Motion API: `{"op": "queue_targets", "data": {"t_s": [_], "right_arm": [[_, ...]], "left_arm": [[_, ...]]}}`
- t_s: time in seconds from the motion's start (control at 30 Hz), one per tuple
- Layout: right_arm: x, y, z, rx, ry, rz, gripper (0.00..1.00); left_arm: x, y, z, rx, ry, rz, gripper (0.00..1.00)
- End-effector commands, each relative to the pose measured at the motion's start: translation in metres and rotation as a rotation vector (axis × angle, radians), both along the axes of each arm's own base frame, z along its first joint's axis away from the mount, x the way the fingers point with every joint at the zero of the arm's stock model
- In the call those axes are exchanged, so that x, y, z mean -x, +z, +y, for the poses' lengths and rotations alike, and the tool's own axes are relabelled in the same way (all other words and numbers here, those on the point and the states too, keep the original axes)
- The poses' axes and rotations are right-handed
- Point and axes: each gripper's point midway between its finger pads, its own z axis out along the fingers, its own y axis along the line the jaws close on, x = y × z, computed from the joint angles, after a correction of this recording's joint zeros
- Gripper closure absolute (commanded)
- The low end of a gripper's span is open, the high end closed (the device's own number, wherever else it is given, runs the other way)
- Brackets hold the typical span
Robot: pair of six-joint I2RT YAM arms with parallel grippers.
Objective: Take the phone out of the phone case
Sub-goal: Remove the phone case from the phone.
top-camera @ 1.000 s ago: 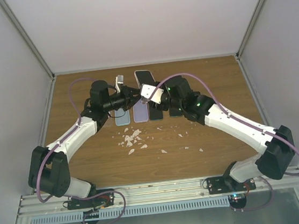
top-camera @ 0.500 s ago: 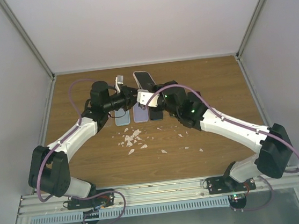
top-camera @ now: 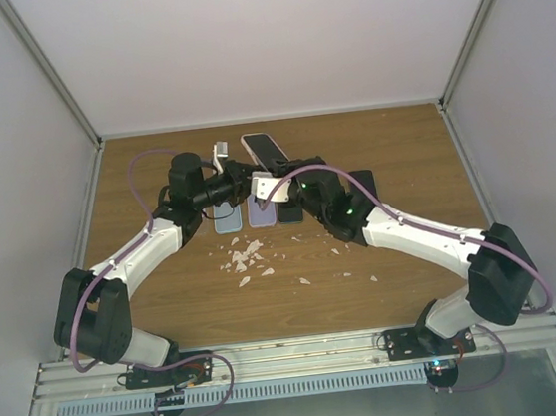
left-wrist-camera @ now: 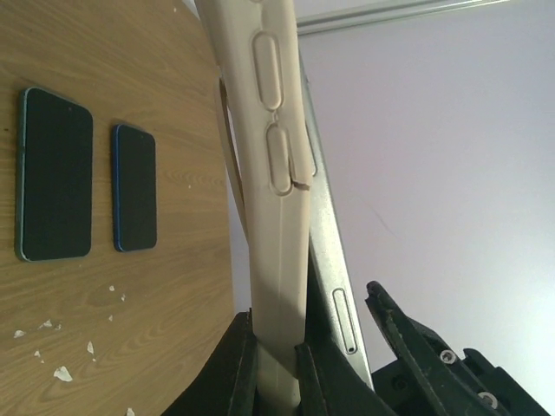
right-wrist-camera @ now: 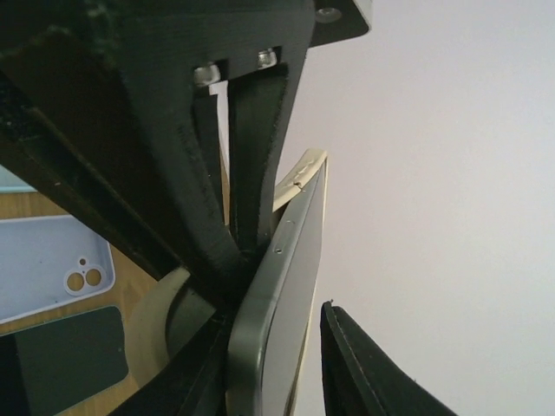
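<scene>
The cream phone case (left-wrist-camera: 277,217) stands upright, pinched at its lower edge between my left gripper's (left-wrist-camera: 273,351) fingers. The grey-edged phone (left-wrist-camera: 334,286) leans partly out of the case on its right side. In the top view the phone (top-camera: 263,150) sticks up above both grippers at the back middle of the table, with my left gripper (top-camera: 242,184) beside my right gripper (top-camera: 274,190). In the right wrist view my right gripper (right-wrist-camera: 273,347) straddles the phone (right-wrist-camera: 282,312). One finger touches the phone; the other finger (right-wrist-camera: 355,364) stands clear of it. The case (right-wrist-camera: 299,182) shows behind.
A row of phones and cases (top-camera: 227,218) lies flat under the grippers, with another dark one to the right (top-camera: 363,184). White scraps (top-camera: 246,257) litter the table's middle. Two dark phones (left-wrist-camera: 54,173) and a light blue case (right-wrist-camera: 43,264) lie on the wood.
My right arm has swung left and closed in on my left gripper. The phone's top has tipped slightly to the left. My left gripper has kept its hold on the case.
</scene>
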Motion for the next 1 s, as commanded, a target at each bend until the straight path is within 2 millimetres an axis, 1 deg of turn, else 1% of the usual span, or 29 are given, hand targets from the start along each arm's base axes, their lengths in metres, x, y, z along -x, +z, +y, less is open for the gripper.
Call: {"op": "queue_targets", "data": {"t_s": [0.0,0.1,0.17,0.33,0.37,0.53,0.63,0.77,0.97], "right_arm": [[-0.022,-0.006,-0.015,0.019,-0.121,-0.004,0.78],[-0.022,0.005,-0.015,-0.009,-0.125,-0.004,0.93],[-0.022,0.013,-0.015,-0.022,-0.128,-0.008,0.99],[-0.020,0.026,-0.016,-0.055,-0.133,0.020,1.00],[-0.018,0.031,-0.016,-0.073,-0.130,0.019,1.00],[-0.013,0.040,-0.018,-0.100,-0.129,0.057,1.00],[-0.015,0.042,-0.023,-0.102,-0.142,0.050,1.00],[-0.020,0.044,-0.031,-0.107,-0.161,0.049,1.00],[-0.023,0.057,-0.040,-0.141,-0.168,0.051,0.99]], "left_arm": [[0.049,0.047,-0.026,0.092,-0.256,-0.179,1.00],[0.048,0.043,-0.025,0.080,-0.245,-0.168,1.00],[0.046,0.040,-0.023,0.070,-0.233,-0.160,1.00],[0.038,0.031,-0.018,0.032,-0.191,-0.152,1.00],[0.035,0.028,-0.016,0.021,-0.178,-0.146,1.00],[0.016,0.004,0.002,-0.068,-0.078,-0.098,1.00],[0.008,-0.008,0.011,-0.110,-0.038,-0.074,1.00],[0.006,-0.014,0.015,-0.136,-0.022,-0.073,1.00],[0.004,-0.020,0.019,-0.163,-0.005,-0.069,1.00]]}}
